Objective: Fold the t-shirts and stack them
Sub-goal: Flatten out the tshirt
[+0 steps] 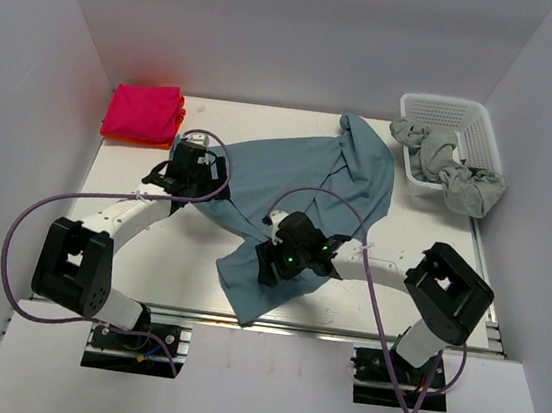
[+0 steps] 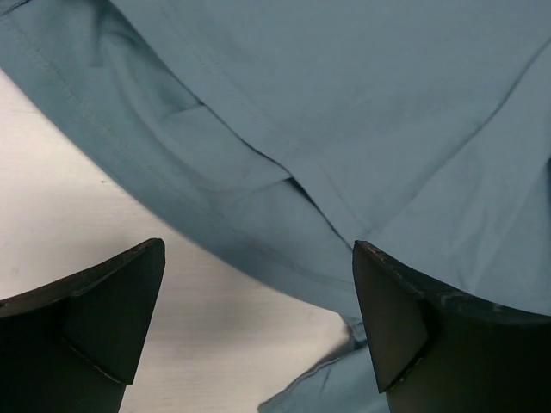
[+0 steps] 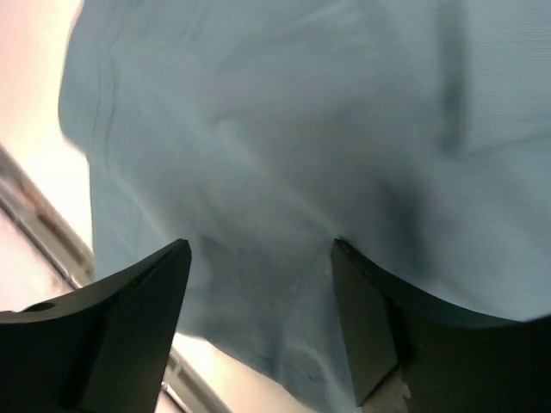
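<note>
— While it sprawls rumpled across mid-table, how does the dusty teal t-shirt (image 1: pixel 309 180) look?
— Unfolded and creased, one end trailing to the near edge. Grey t-shirts (image 1: pixel 456 173) spill from the white basket (image 1: pixel 449 112), and a folded pink t-shirt (image 1: pixel 145 110) sits far left.
— The arms?
— Both are bent low. The left gripper (image 2: pixel 258 267) hangs over the hem, the right gripper (image 3: pixel 261 258) over the cloth. Both are spread and grip nothing.
</note>
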`<state>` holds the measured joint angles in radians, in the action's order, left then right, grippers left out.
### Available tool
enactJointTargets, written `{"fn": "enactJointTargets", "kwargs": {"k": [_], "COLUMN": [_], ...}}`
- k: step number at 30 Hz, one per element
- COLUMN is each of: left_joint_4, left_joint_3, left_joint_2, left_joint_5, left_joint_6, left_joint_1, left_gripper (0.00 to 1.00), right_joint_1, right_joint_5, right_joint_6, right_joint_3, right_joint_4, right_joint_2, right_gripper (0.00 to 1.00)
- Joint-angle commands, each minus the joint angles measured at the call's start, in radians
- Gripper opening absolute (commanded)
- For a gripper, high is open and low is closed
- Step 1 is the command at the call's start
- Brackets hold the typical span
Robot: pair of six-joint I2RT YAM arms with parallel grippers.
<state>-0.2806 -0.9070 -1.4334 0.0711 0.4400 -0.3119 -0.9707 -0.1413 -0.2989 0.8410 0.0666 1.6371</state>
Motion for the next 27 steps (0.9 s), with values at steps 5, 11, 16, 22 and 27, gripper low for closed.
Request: {"fn": "enactJointTargets", "kwargs": {"k": [5,11,16,22,27], "left_joint_4": [-0.06,-0.078,-0.014,0.04,0.014], "left_joint_3": [-0.072,-0.072,-0.072,-0.19,-0.332], "left_joint_2": [-0.008,-0.018,-0.007,-0.119,-0.257], "left_joint_5": [0.087,0.021,-0.161,-0.323,-0.323], "left_joint_6": [-0.015,-0.063,-0.15,-0.337,-0.414], "left_joint_1": [-0.007,-0.007,-0.027,-0.185,-0.32], "left_gripper": [1.0,1.0,1.0,1.0,1.0], "right_joint_1": [0.22,0.363,0.441,0.449,0.452], "right_joint_5": [0.233,0.337,0.359,0.211,0.339], "right_joint_6": [-0.2,-0.286,-0.215,-0.155,-0.285], "right_joint_3": [-0.229,-0.266,-0.194,-0.141,-0.145], "right_joint_4": [0.153,0.314,0.46,0.573,0.714], "right_joint_2": [-0.083,-0.239,-0.345,-0.591,-0.703], "right_gripper": [0.82,0.9,0.9,0.9,0.9]}}
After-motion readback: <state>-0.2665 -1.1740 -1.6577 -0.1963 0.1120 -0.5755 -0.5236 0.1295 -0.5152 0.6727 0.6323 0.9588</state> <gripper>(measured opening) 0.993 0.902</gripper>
